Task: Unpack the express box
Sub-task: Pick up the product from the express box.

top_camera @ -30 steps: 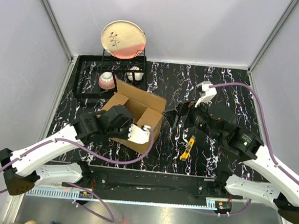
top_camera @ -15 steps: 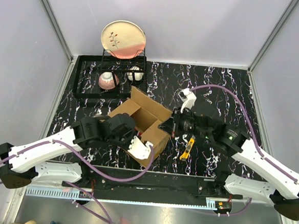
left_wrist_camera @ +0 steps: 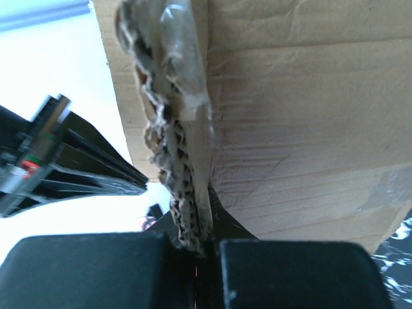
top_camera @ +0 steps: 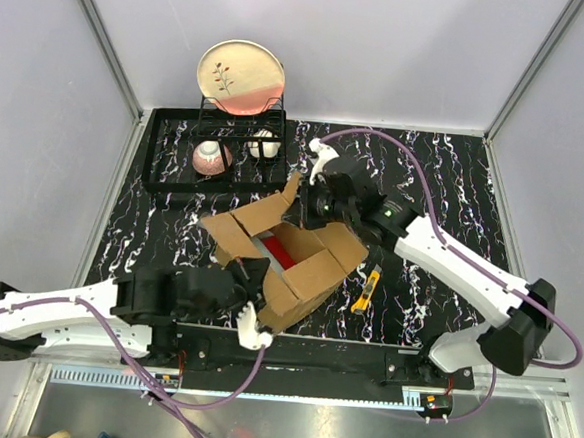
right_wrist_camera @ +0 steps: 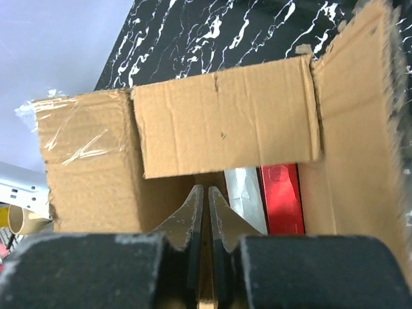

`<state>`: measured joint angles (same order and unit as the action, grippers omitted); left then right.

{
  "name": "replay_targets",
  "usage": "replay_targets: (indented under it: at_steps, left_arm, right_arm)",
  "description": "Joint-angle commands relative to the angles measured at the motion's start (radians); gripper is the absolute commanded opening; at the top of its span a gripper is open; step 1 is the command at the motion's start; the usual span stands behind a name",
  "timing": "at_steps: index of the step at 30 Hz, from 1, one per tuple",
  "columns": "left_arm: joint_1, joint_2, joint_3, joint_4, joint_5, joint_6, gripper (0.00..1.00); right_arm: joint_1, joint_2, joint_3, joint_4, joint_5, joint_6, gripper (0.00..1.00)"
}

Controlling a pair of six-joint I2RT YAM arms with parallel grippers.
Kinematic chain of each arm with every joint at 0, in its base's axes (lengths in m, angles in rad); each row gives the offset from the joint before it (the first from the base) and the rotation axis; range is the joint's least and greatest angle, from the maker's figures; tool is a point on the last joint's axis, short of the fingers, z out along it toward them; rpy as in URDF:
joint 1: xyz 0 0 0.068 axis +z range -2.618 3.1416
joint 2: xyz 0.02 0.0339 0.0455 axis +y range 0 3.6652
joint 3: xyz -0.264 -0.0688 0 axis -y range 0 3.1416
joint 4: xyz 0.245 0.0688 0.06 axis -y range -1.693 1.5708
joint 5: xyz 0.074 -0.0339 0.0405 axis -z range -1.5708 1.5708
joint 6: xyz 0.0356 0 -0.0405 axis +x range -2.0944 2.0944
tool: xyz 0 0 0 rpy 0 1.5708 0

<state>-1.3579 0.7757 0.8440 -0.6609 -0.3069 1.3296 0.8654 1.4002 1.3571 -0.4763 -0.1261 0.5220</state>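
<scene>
Cardboard is the weak link. The express box (top_camera: 308, 275) sits mid-surface between the two pairs of fingers. The left fingers (left_wrist_camera: 84, 270) are closed tight on a frayed, tape-ragged flap edge. A hard pull there could, I judge, tear that edge loose or drag the carton over the near lip of the surface (top_camera: 455, 185), which lies just behind them.

The right fingers (right_wrist_camera: 187, 225) stand narrow and seem to hold nothing, close by the rim of the far flap. If the left arm pulls unevenly, the box may twist or tip and spill the red package (right_wrist_camera: 278, 196) lying below and ahead of those fingers.

Left of and beyond the right fingers stands the dish rack (top_camera: 168, 130), near enough for a swung flap to strike. To their right, past the yellow knife (top_camera: 367, 287), the surface offers open room.
</scene>
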Motion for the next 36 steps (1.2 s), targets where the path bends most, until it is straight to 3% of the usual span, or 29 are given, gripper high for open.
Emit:
replay_targets:
  at_steps: [1, 4, 9, 11, 13, 17, 19, 20, 21, 24, 31, 35, 36]
  left_arm:
    - [-0.033, -0.136, -0.124, 0.277, -0.083, 0.327, 0.0]
    - [-0.035, -0.206, -0.249, 0.389, -0.084, 0.489, 0.0]
    - [-0.037, -0.26, -0.348, 0.443, -0.087, 0.553, 0.0]
    - [-0.037, -0.257, -0.368, 0.463, -0.09, 0.568, 0.0]
    - [-0.037, -0.253, -0.381, 0.501, -0.084, 0.582, 0.0]
    - [-0.035, -0.225, -0.376, 0.549, -0.092, 0.583, 0.0]
    - [-0.037, -0.219, -0.382, 0.569, -0.089, 0.589, 0.0]
    - [-0.037, -0.222, -0.385, 0.575, -0.089, 0.595, 0.0]
    - [-0.037, -0.222, -0.394, 0.587, -0.089, 0.599, 0.0]
    - [-0.037, -0.237, -0.41, 0.595, -0.09, 0.599, 0.0]
    - [-0.037, -0.268, -0.421, 0.587, -0.098, 0.586, 0.01]
    - [-0.037, -0.302, -0.411, 0.535, -0.095, 0.58, 0.08]
    - [-0.037, -0.308, -0.41, 0.526, -0.092, 0.582, 0.08]
  right_arm:
    - [-0.029, 0.068, 0.07, -0.005, -0.089, -0.062, 0.12]
    - [-0.035, 0.089, 0.057, -0.005, -0.15, -0.057, 0.15]
    - [-0.035, 0.016, -0.024, 0.022, -0.193, -0.03, 0.13]
    - [-0.035, 0.005, -0.035, 0.012, -0.225, -0.034, 0.21]
    - [-0.034, 0.005, -0.039, -0.008, -0.237, -0.043, 0.35]
    - [-0.034, 0.049, -0.027, -0.037, -0.254, -0.071, 0.4]
    - [-0.029, 0.089, 0.008, -0.08, -0.256, -0.086, 0.5]
    - [-0.026, 0.123, 0.019, -0.094, -0.25, -0.103, 0.72]
    - [-0.023, 0.14, 0.028, -0.105, -0.241, -0.109, 0.81]
    - [-0.014, 0.18, 0.06, -0.172, -0.181, -0.145, 1.0]
    - [-0.005, 0.256, 0.12, -0.268, -0.08, -0.175, 1.0]
    - [0.017, 0.202, 0.119, -0.179, 0.05, -0.16, 0.99]
    - [0.027, 0.185, 0.111, -0.101, 0.069, -0.163, 0.94]
